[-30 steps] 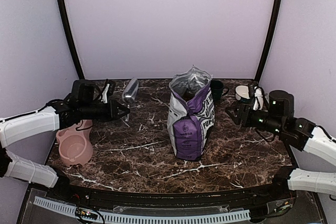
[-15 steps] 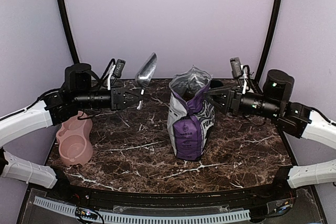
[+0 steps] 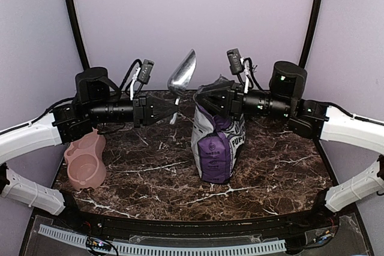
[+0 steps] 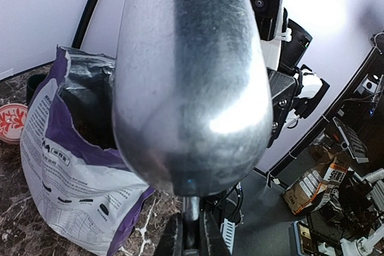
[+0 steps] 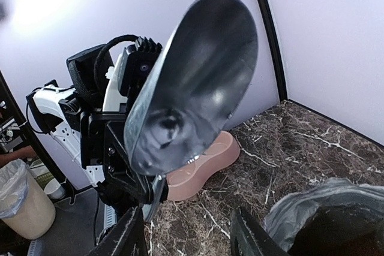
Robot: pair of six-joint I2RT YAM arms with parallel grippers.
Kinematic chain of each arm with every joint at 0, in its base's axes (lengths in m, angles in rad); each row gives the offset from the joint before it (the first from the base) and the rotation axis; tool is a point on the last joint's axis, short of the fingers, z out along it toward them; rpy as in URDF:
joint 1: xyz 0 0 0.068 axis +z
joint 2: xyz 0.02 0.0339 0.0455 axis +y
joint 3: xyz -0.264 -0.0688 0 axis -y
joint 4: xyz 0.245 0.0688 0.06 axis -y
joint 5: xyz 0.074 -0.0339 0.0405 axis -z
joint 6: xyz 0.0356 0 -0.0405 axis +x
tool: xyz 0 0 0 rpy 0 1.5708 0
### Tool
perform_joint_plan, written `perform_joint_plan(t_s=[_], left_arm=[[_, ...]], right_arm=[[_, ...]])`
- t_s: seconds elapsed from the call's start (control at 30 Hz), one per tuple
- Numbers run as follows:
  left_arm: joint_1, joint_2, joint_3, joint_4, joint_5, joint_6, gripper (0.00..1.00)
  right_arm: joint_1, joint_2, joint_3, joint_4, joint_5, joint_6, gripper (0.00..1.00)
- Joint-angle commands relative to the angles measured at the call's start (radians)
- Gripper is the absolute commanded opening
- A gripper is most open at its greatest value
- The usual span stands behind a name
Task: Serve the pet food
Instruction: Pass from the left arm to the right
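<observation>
My left gripper (image 3: 171, 107) (image 4: 192, 239) is shut on the handle of a metal scoop (image 3: 182, 71) (image 4: 189, 76) (image 5: 192, 82). It holds the scoop high in the air with the bowl up, just left of the purple-and-white bag (image 3: 216, 142) (image 4: 60, 166) (image 5: 318, 208). The bag stands upright and open in the middle of the table. My right gripper (image 3: 204, 97) (image 5: 189, 238) hovers at the bag's top left rim, open, with nothing between its fingers (image 5: 129, 238). The pet food is hidden in the bag's dark mouth. The pink double bowl (image 3: 84, 166) (image 5: 204, 160) sits at the table's left edge.
A red-and-white cup (image 4: 12, 121) and a dark mug (image 4: 35, 85) stand on the marble table (image 3: 270, 172) behind the bag. Purple walls and black corner poles (image 3: 75, 28) close in the back and sides.
Both arms have risen and swung in toward the bag. The left one lifted the scoop up and to the right. The right gripper came from the back right to the bag's rim, its jaws a little narrower.
</observation>
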Motion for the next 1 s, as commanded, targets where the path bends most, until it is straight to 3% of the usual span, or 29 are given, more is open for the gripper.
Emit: perform_joint_plan(t_s=[0.0,0.6,0.97], left_arm=[[-0.029,0.022,0.038,0.105,-0.021,-0.018,0.0],[-0.062,0.076,0.05,0.145,-0.049,-0.022,0.0],[-0.065,0.088,0.051,0.134,-0.061,-0.006,0.0]], right_arm=[[0.02,0.029,0.058,0.107,-0.022,-0.016,0.48],[0.057,0.086,0.128,0.193,-0.058,-0.013,0.32],[0.064,0.113,0.133,0.201,-0.056,-0.008,0.04]])
